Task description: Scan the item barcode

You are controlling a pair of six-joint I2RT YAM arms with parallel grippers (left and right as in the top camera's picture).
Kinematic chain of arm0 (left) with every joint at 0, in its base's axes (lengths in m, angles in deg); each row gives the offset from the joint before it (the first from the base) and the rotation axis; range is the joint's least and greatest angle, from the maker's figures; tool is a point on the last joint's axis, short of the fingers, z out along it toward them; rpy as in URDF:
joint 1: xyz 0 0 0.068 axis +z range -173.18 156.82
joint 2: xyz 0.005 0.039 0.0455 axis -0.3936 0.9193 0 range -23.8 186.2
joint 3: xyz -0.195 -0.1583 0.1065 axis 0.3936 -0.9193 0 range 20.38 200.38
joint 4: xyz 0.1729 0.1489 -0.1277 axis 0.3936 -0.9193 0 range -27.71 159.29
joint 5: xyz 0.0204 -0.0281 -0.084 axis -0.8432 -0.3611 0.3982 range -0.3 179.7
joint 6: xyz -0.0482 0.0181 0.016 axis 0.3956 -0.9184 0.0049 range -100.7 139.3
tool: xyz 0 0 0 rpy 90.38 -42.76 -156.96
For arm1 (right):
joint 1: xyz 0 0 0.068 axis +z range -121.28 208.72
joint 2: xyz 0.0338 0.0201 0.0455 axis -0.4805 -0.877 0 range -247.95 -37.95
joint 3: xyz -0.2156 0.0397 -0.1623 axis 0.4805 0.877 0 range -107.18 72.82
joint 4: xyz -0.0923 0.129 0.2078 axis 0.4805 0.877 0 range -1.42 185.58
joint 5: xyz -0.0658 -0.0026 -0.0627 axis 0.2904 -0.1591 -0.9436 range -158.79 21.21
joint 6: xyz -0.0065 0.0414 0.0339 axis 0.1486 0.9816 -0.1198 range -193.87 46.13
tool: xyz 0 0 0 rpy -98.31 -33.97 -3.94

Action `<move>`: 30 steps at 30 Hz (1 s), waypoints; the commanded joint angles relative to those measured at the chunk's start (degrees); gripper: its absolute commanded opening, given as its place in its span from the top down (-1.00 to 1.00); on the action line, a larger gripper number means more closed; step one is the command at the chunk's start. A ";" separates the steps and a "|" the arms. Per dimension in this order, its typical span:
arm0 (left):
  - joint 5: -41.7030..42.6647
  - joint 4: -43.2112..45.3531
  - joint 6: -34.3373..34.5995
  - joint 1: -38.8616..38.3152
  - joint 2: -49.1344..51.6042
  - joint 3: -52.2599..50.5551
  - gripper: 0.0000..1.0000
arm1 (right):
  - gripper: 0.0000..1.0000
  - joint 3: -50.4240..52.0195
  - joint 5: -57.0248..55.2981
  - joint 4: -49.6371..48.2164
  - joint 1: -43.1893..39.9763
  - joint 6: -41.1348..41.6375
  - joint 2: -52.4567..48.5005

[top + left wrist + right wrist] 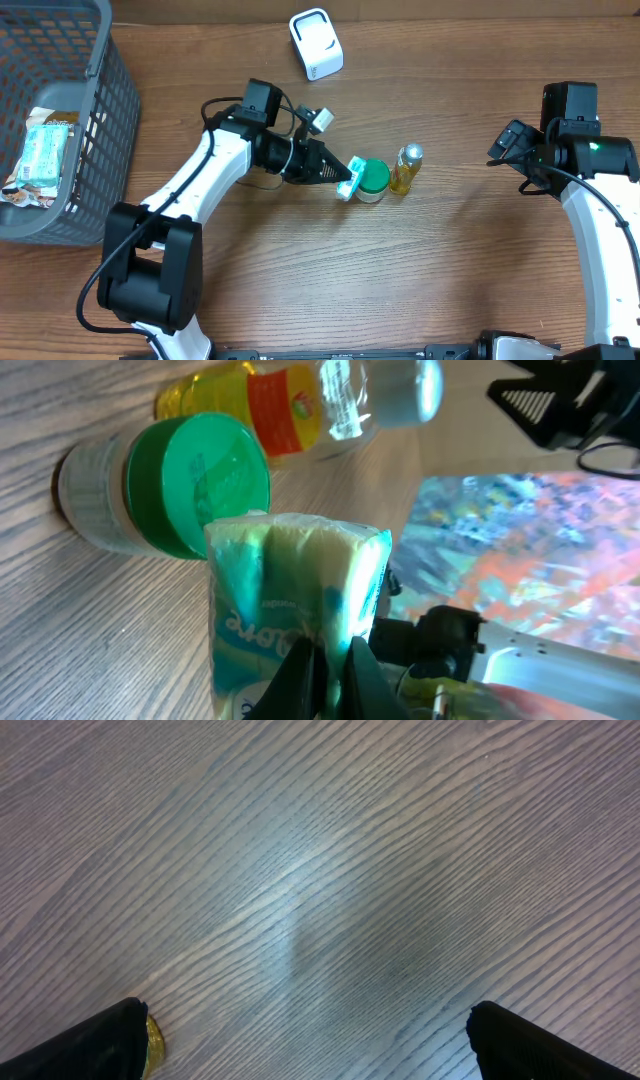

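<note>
My left gripper [341, 177] is shut on a small white and teal tissue packet [352, 180], holding it well above the table beside a green-lidded jar [373, 179]. In the left wrist view the black fingers [300, 675] pinch the packet's [290, 590] lower edge, with the jar's lid [200, 480] right behind it. No barcode shows on the packet's visible faces. A white scanner [316, 43] stands at the back of the table, well away from the packet. My right gripper [510, 145] hangs open at the right, and only bare wood lies between its fingers [545, 1040].
A small bottle of yellow liquid [406, 168] lies next to the jar, also seen as the bottle [300, 405] in the left wrist view. A grey wire basket [95, 60] holding more packets [45, 150] sits at the far left.
</note>
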 commanded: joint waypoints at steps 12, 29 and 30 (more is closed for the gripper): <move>-8.50 1.36 0.66 2.69 -1.25 -2.54 0.91 | -1.00 -0.63 -0.37 -0.13 -0.04 0.44 -0.09; -5.90 35.23 30.71 2.80 -1.27 -19.74 0.91 | -1.00 -0.63 -0.37 -0.13 -0.04 0.44 -0.09; -5.22 37.38 31.87 2.82 -1.27 -20.68 0.91 | -1.00 -0.63 -0.37 -0.13 -0.04 0.44 -0.09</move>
